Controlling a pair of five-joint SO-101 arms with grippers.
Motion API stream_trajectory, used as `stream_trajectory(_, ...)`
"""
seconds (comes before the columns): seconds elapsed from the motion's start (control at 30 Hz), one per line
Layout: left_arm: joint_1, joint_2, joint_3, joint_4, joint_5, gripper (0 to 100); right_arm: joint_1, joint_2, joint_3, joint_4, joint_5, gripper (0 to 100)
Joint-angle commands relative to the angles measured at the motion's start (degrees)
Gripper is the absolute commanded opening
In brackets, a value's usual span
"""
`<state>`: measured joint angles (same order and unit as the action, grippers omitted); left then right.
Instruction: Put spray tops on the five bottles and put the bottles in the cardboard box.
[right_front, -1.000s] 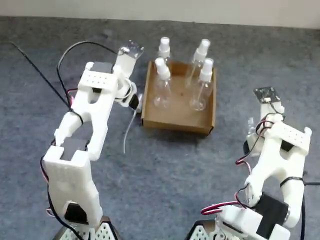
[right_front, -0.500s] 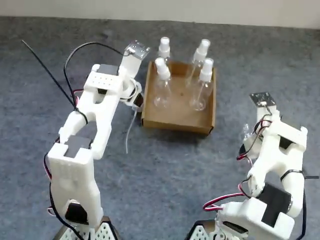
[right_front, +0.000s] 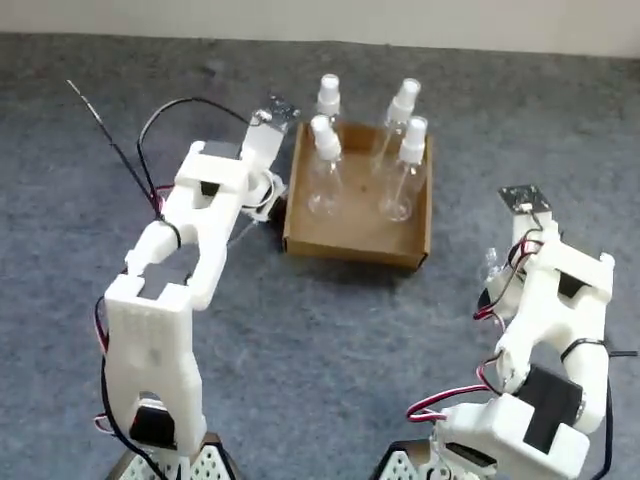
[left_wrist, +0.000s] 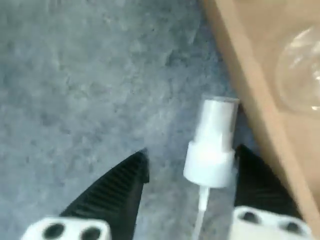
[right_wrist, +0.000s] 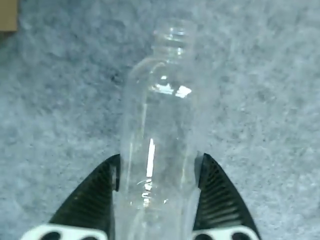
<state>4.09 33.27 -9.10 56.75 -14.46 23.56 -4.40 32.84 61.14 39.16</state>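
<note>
Straddling the spray top (left_wrist: 212, 145), the left claw (left_wrist: 192, 155) stands wide open and grips nothing. That top lies on the grey carpet (left_wrist: 75, 75) just beside the box (left_wrist: 250, 100), closer to 1 finger than the other. The right claw (right_wrist: 157, 165) is clamped on a topless bottle (right_wrist: 160, 125), 1 finger against each side, its neck pointing away from the wrist. Inside the box, 4 capped bottles (right_front: 325, 165) stand upright.

The clear plastic bottle (right_wrist: 157, 150) loses its base off the edge. The white spray top (left_wrist: 212, 145), tube cut off too.
</note>
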Motion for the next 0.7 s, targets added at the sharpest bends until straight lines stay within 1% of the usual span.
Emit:
stream_trajectory(0.0, -1.9, 0.1, -1.0, -0.8, -0.7, 19, -0.4, -0.3, -0.1, -0.9, 0.8, 0.5)
stream_trajectory(0.1, -3.6, 0.1, -0.9, -0.8, -0.7, 9, -0.6, -0.2, -0.1, -0.9, 0.8, 0.5)
stream_trajectory(0.17, -4.4, 0.1, -0.9, -0.8, -1.2, 5, -0.7, -0.2, -0.1, -0.9, 0.8, 0.5)
stream_trajectory(0.27, -5.3, 0.1, -0.7, 0.2, -5.0, 0, -0.6, -0.2, -0.1, -0.9, 0.8, 0.5)
stream_trajectory(0.37, -6.8, -0.2, -1.2, 4.2, -5.1, 0, -0.3, -0.3, -0.1, -0.9, 0.8, 0.5)
stream_trajectory(0.47, -8.7, -3.7, -0.3, 11.2, -5.1, 0, -0.3, -0.4, -0.1, -0.8, 0.8, 0.5)
stream_trajectory(0.53, -10.2, -7.6, 1.9, 16.4, -4.7, 0, -0.3, -0.5, -0.1, -0.8, 0.8, 0.5)
stream_trajectory(0.57, -10.9, -9.9, 3.5, 18.6, -3.3, 0, -0.3, -0.5, -0.1, -0.8, 0.8, 0.5)
stream_trajectory(0.67, -11.8, -16.7, 10.9, 22.3, -1.1, 0, -0.6, -0.5, -0.1, -0.8, 0.8, 0.5)
